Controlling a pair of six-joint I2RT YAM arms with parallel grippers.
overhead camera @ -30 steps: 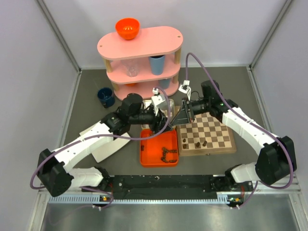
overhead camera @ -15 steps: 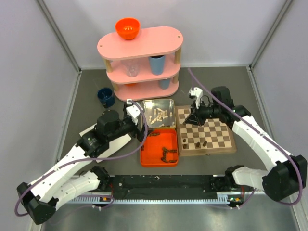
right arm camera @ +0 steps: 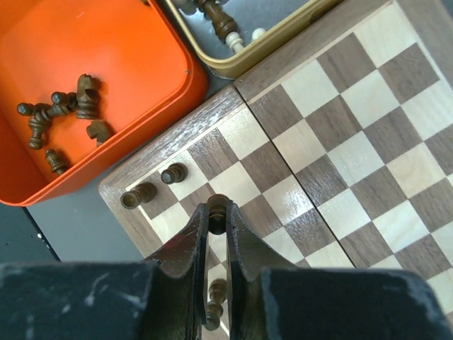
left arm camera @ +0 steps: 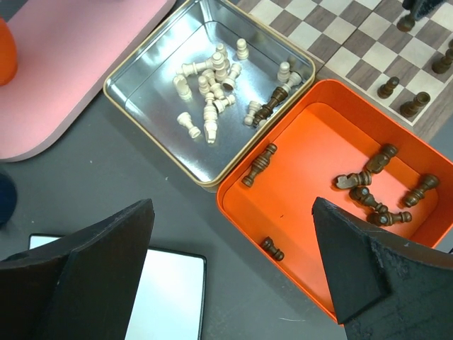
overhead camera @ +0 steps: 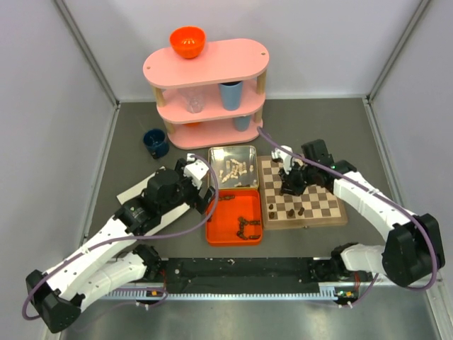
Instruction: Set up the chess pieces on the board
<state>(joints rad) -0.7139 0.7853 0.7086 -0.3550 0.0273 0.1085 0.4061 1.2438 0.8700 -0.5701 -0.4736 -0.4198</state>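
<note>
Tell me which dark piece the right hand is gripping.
The dark piece pinched in the right hand over the board; two other dark pieces stand free toward the corner.

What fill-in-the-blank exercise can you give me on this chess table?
The silver tin holds mostly ____ chess pieces.
The right gripper is shut on a ____ piece over the board.
The left gripper is ____, holding nothing.
Most loose dark pieces lie in the ____ tray.
Missing words: pale, dark, open, orange.
</note>
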